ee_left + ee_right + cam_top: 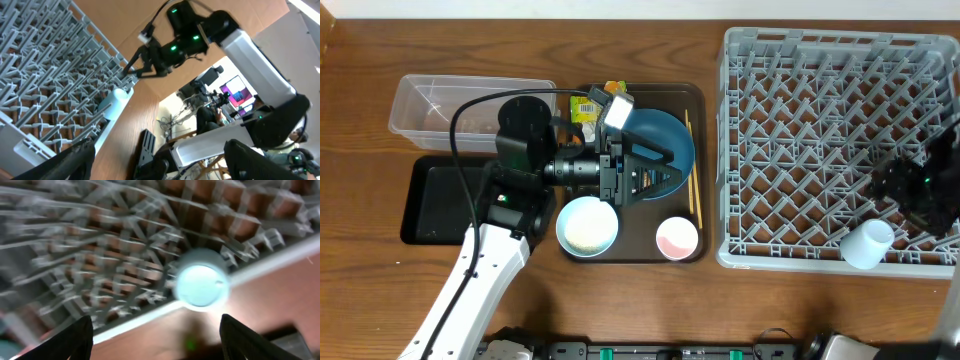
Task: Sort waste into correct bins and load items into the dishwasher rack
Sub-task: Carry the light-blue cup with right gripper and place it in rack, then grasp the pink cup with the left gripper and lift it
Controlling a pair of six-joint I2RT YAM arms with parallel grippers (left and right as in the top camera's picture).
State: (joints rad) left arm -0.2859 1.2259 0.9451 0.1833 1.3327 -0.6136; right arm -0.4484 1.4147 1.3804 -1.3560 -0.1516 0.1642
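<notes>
Overhead, one rack [730, 150], one pink cup [677, 238], one white bowl [561, 226]

Brown wood grain covers the table [520, 40], a grey diamond lattice makes up the dishwasher rack [800, 150], and there are a pale blue cup [868, 243], a pink cup [677, 237], a dark blue bowl [670, 135], a white bowl [587, 226], a black tray [435, 205], a dark brown serving tray [638, 246] and a yellow-green wrapper [585, 108].

The left end effector [662, 172] points sideways with jaws spread, while the right end effector [902, 190] hangs parted, gripping nothing.
</notes>
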